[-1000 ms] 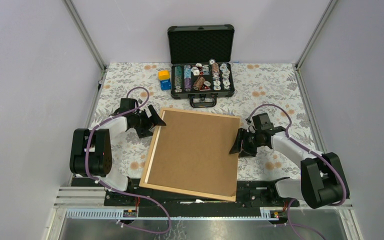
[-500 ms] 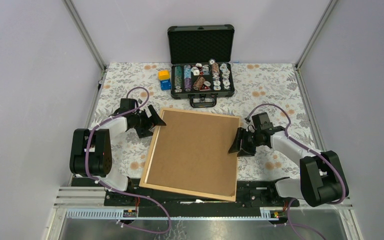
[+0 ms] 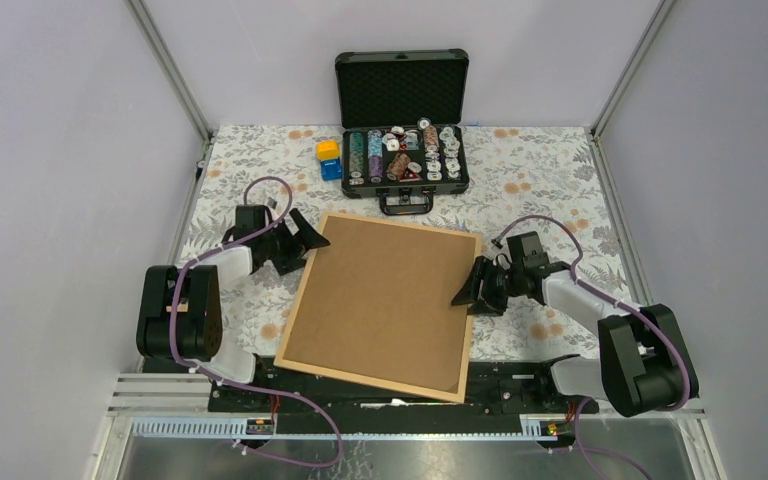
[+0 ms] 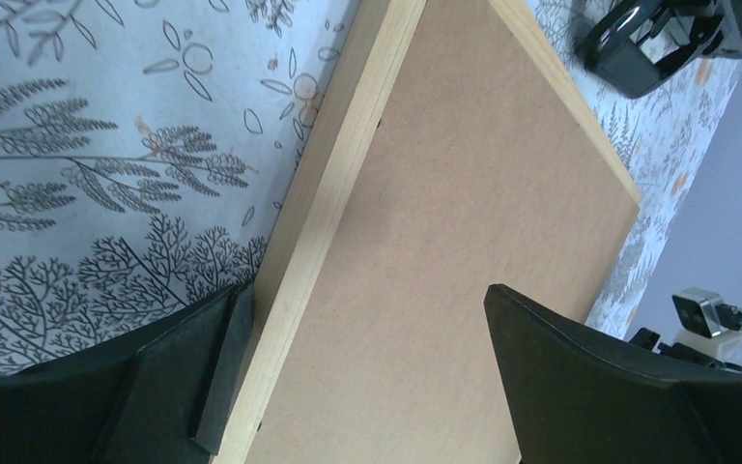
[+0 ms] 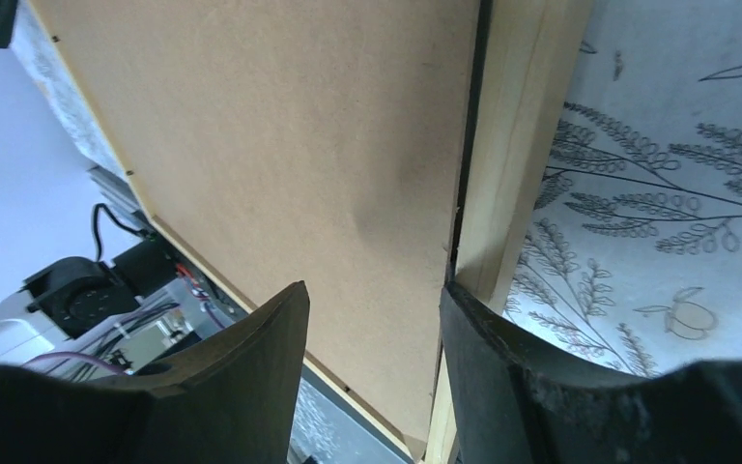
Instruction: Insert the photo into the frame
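The frame lies back-up in the middle of the table, its thin light wood rail around a brown hardboard backing sheet. The photo is hidden. My left gripper is open at the frame's far left corner. It straddles the rail, one finger outside the wood and the other over the backing. My right gripper is open at the frame's right edge. One of its fingers hangs over the backing, and the other rests on the inner edge of the rail.
An open black case of poker chips stands at the back, with a yellow and blue block to its left. The frame's near edge overhangs the arms' mounting rail. Grey walls close in both sides.
The frame has slid a little to the left, and its near left corner has swung outward. My right gripper has followed its right edge leftward. My left gripper has drawn back slightly, still open.
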